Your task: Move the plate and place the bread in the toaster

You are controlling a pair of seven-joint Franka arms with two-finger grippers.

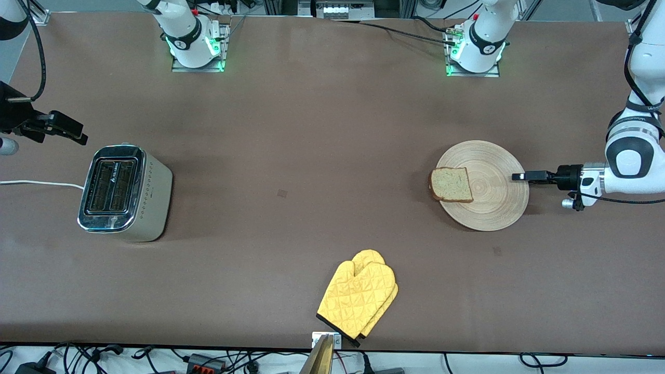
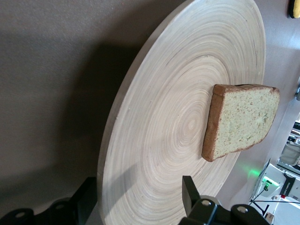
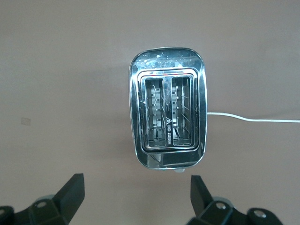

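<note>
The light-wood plate (image 1: 491, 200) lies toward the left arm's end of the table, with the bread (image 1: 451, 184) on its edge that faces the toaster. My left gripper (image 1: 519, 176) is level with the plate's rim and open; in the left wrist view (image 2: 138, 199) one of the fingers (image 2: 188, 192) is over the plate (image 2: 173, 117) and the other is outside its rim. The bread (image 2: 241, 119) lies flat, untouched. The toaster (image 1: 122, 192) stands toward the right arm's end. My right gripper (image 1: 77, 135) hangs open and empty over the table beside the toaster (image 3: 168, 108), also seen in its own wrist view (image 3: 137, 187).
A yellow oven mitt (image 1: 358, 293) lies near the table's front edge, in the middle. The toaster's white cord (image 1: 36, 183) runs off the table's end and also shows in the right wrist view (image 3: 253, 118). Both toaster slots are empty.
</note>
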